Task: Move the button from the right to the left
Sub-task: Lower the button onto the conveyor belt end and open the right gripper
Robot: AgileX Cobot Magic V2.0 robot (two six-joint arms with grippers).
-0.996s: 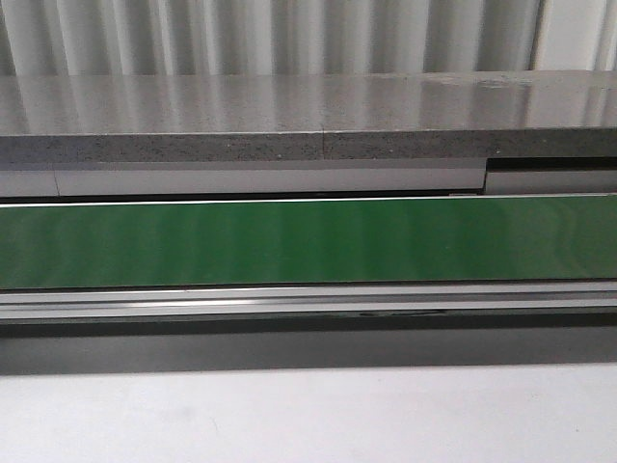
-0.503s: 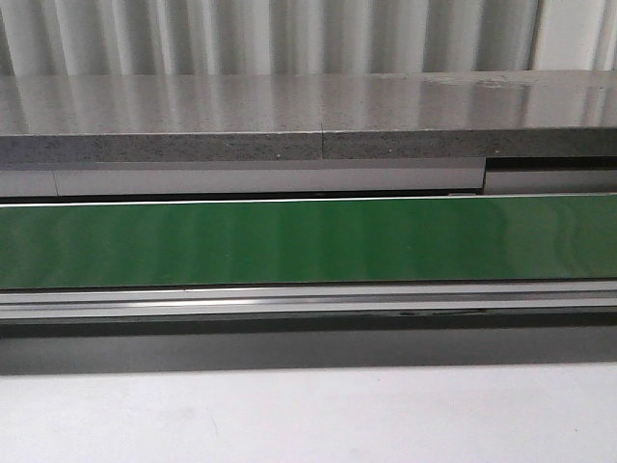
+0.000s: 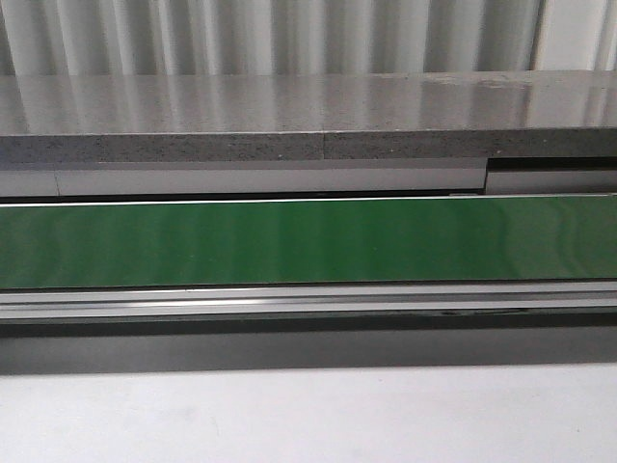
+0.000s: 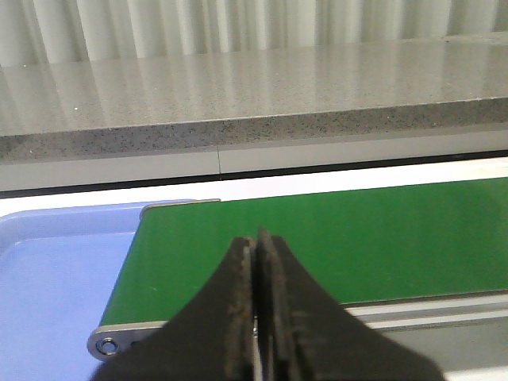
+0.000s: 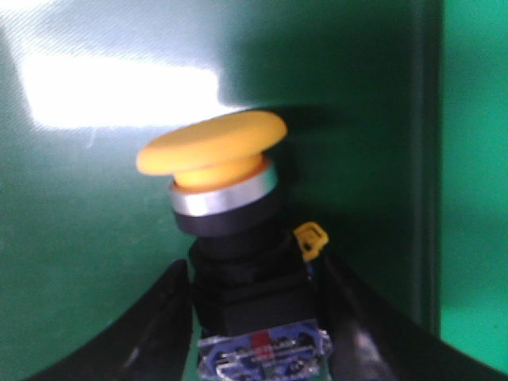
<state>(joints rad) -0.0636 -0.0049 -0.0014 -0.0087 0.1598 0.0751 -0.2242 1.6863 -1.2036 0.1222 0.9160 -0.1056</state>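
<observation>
The button (image 5: 213, 143) shows only in the right wrist view: orange-yellow cap, silver ring, black collar and blue base (image 5: 262, 353). It sits between the black fingers of my right gripper (image 5: 254, 274), which close on its black body from both sides, over the green belt (image 5: 79, 238). My left gripper (image 4: 256, 242) is shut and empty, its jaws pressed together above the left end of the green belt (image 4: 381, 238). Neither gripper nor the button shows in the front view.
A blue tray (image 4: 55, 270) lies just past the belt's left end. A grey stone ledge (image 3: 308, 106) runs behind the belt (image 3: 308, 241). An aluminium rail (image 3: 308, 299) runs along the belt's front, with a pale table (image 3: 308, 415) nearer me.
</observation>
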